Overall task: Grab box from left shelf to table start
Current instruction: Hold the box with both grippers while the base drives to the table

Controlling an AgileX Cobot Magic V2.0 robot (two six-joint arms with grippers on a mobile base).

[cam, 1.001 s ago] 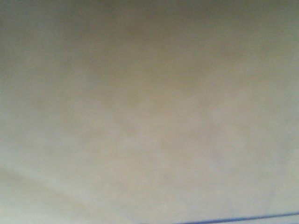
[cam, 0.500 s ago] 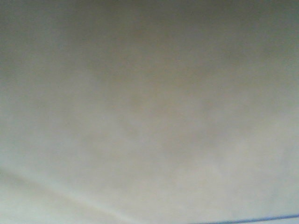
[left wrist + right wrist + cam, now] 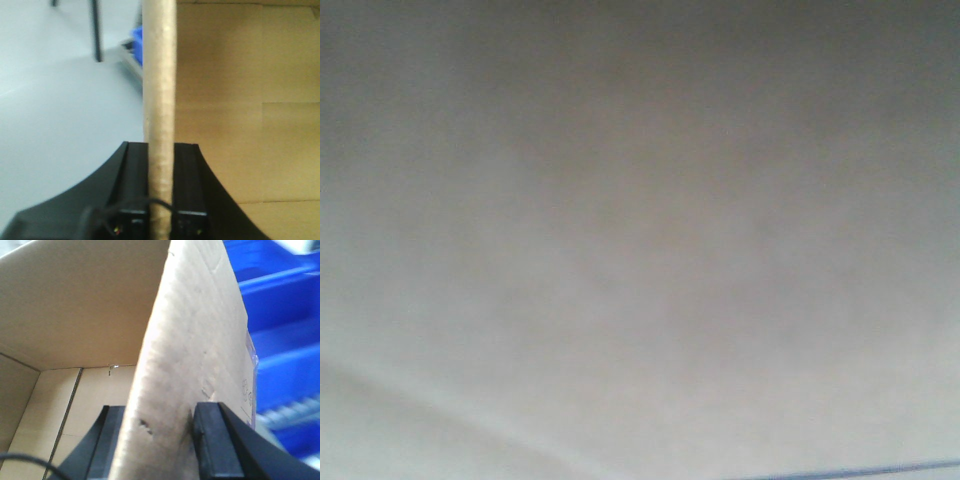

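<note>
Left wrist-mounted view: box (image 3: 240, 75) pinched on two walls; the grab looks done, the delivery to the table apparently is not.
Left gripper (image 3: 161, 150) has its black fingers (image 3: 136, 170) closed on an upright cardboard wall at frame centre, with a pale surface (image 3: 50, 125) to the left. In the right wrist view the right gripper (image 3: 160, 415) likewise clamps a wall edge, with blue bins (image 3: 280, 300) blurred at upper right. The front-facing view is filled by a blurred tan surface, probably the box held close to the lens. No shelf or table can be made out, so I judge the box off the shelf and not yet set down.
</note>
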